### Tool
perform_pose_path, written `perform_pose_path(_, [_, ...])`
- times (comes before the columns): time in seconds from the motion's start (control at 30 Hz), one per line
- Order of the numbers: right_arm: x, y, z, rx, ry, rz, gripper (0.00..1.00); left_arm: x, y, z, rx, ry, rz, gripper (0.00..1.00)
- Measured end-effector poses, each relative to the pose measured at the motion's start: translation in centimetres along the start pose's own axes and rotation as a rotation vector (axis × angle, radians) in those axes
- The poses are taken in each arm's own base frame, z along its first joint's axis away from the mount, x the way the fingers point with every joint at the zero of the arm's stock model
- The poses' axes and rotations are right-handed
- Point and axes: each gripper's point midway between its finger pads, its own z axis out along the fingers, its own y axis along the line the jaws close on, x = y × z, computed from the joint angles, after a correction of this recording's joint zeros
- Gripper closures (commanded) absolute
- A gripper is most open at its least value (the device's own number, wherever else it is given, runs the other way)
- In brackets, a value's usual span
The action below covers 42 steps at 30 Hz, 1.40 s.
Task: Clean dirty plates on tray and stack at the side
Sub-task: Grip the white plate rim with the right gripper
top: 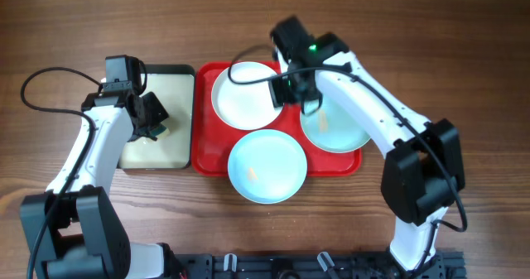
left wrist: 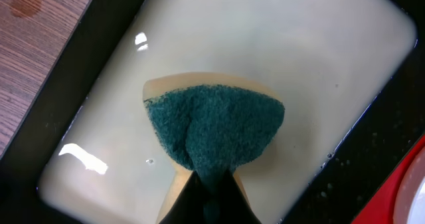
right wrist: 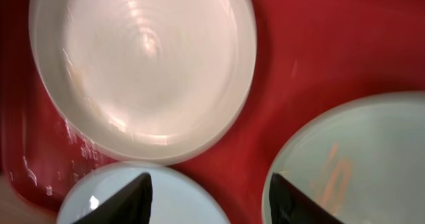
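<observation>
Right gripper [top: 302, 93] [right wrist: 209, 197] first: its fingers stand apart with nothing between them, only red tray [top: 203, 151] [right wrist: 319, 44] and plate edges showing in the gap. The right arm comes up from the near right corner, slants left across the table [top: 83, 22] and bends its wrist down over the far middle of the tray.

Around those fingers it's tight. The white plate [top: 246, 95] [right wrist: 143, 71] lies just to the gripper's left in the tray's far-left part. The right aqua plate [top: 339, 130] [right wrist: 358, 157] sits just beside it on the other side, under the forearm, with an orange smear [top: 323, 122] [right wrist: 335, 171] on its face. The front aqua plate [top: 267, 166] [right wrist: 186, 201] lies nearer the robot, its near edge hanging over the tray's rim above the table. All three plates crowd together, leaving only narrow wedges of red between them. The right aqua plate also reaches the tray's right rim.

Over to the left gripper [top: 157, 122] [left wrist: 209, 194]: it's clamped tight on a sponge [top: 163, 132] [left wrist: 216, 131], green scouring face toward the camera and yellow edging behind. The left arm arcs up from the near left corner and turns inward over the black-rimmed tray [top: 166, 69] [left wrist: 265, 38], which sits right beside the red tray's left side. The sponge hangs over the cream interior, well apart from the plates.
</observation>
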Motion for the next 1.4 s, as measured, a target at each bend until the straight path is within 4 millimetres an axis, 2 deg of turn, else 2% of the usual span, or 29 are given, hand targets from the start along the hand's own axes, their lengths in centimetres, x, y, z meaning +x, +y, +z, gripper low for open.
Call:
perform_pose_path(0.1, [-4.1,-0.3,-0.5,0.008,-0.166,-0.018,0.47,0.0,0.0,0.0,0.0,0.0,0.0,0.96])
perform_pose_path(0.2, [-6.4,-0.2,-0.5,0.009,-0.258,-0.031,0.48,0.0,0.0,0.0,0.001,-0.001,0.0,0.96])
perform_pose_path(0.33, [-8.2,-1.1,2.3,0.062,-0.307,-0.034,0.52,-0.1,0.0,0.0,0.002,-0.004,0.0,0.96])
perform_pose_path(0.37, [-8.3,-1.1,2.6,0.066,-0.308,-0.033,0.53,-0.1,-0.1,0.0,0.003,-0.005,0.0,0.96])
perform_pose_path(0.4, [-8.2,-1.9,4.4,0.104,-0.289,-0.029,0.56,-0.1,-0.1,0.0,0.003,-0.005,-0.001,0.96])
perform_pose_path(0.47, [-7.9,-2.5,5.4,0.129,-0.274,-0.03,0.57,-0.1,-0.1,0.0,0.003,-0.006,-0.001,0.96])
perform_pose_path(0.7, [-7.3,-3.2,7.5,0.157,-0.237,-0.028,0.58,-0.1,-0.1,0.0,0.003,-0.006,-0.001,0.96])
perform_pose_path(0.8, [-6.3,-3.0,9.0,0.138,-0.192,-0.031,0.64,-0.1,-0.1,0.0,0.003,-0.006,-0.001,0.96])
perform_pose_path(1.0, [-4.9,-3.1,9.5,0.131,-0.129,-0.031,0.63,-0.1,-0.1,0.0,0.003,-0.006,-0.001,0.96])
perform_pose_path(1.17, [-4.6,-3.2,10.2,0.125,-0.136,-0.031,0.63,-0.1,-0.1,0.0,0.003,-0.006,-0.001,0.96])
perform_pose_path(1.23, [-5.0,-3.0,10.4,0.115,-0.161,-0.032,0.69,-0.1,-0.1,0.0,0.003,-0.006,-0.001,0.96])
perform_pose_path(1.27, [-5.0,-3.0,10.4,0.113,-0.165,-0.03,0.78,-0.1,-0.1,0.0,0.003,-0.006,-0.001,0.96])
perform_pose_path(1.3, [-5.0,-2.9,10.4,0.11,-0.165,-0.03,0.96,-0.1,-0.1,0.0,0.003,-0.006,-0.001,0.96])
perform_pose_path(1.4, [-5.1,-2.6,10.1,0.096,-0.169,-0.03,0.95,-0.1,-0.1,0.0,0.003,-0.006,-0.001,0.96])
